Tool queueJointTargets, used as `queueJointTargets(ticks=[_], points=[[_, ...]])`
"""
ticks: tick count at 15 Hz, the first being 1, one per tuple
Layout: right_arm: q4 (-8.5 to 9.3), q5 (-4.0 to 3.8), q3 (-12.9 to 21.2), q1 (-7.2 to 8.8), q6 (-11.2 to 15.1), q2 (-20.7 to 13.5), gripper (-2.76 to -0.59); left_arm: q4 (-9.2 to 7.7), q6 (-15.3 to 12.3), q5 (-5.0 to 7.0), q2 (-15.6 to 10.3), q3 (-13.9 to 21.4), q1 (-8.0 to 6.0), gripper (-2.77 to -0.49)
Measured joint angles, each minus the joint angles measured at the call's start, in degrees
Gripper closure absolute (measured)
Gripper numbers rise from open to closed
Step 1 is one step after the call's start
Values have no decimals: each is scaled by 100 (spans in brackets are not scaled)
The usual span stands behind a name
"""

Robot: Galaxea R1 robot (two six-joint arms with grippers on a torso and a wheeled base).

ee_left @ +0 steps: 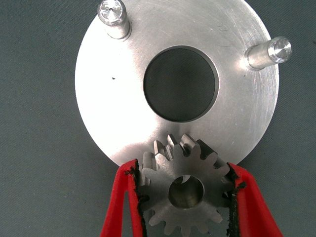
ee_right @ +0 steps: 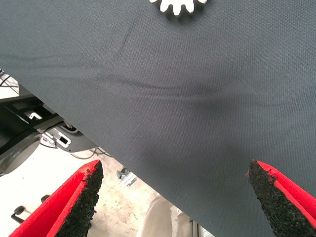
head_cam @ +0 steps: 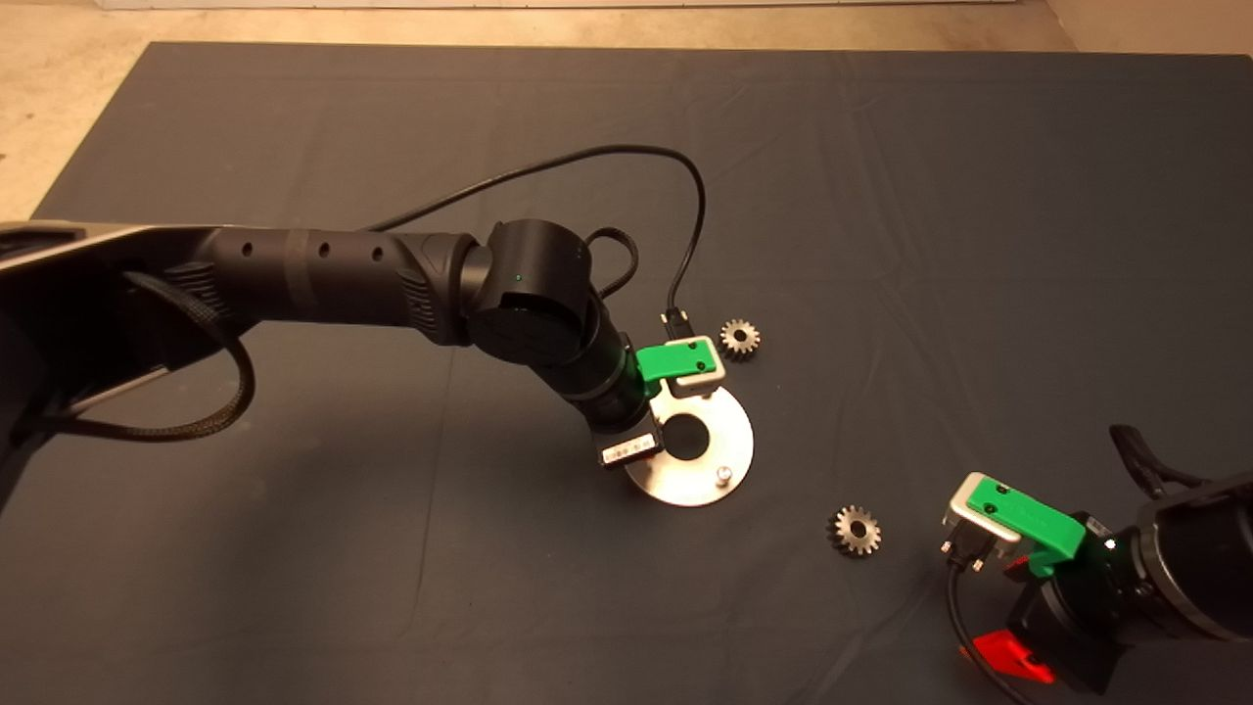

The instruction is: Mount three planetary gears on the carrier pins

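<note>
The left gripper [ee_left: 185, 197] grips a gear [ee_left: 183, 190] between its fingers over the disc's [head_cam: 719, 446] far-left edge, two pins [ee_left: 114, 19] bare; two more gears [head_cam: 740, 338] [head_cam: 855, 531] lie on the mat [head_cam: 979, 245], while the right gripper [ee_right: 177, 197], spread wide and empty, waits near right.

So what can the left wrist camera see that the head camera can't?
Only the left wrist view shows the left hand pinching a gear by its teeth over the disc's edge, plus two bare pins up close. Only the head view shows two loose gears on the mat, the left arm, and the right hand waiting at the lower right. Both show the disc with its big hole.
</note>
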Motion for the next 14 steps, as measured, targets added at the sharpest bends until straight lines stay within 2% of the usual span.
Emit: queueJointTargets(ticks=[6, 10, 14], points=[[0, 0, 0, -2, 0, 0, -218, 0, 22, -11, -9, -2, 0, -59], [0, 0, 0, -2, 0, 0, -218, -5, 24, -66, -82, 0, 2, -59], [0, -2, 0, -2, 0, 0, -218, -20, 37, -56, -83, 11, 0, -59]])
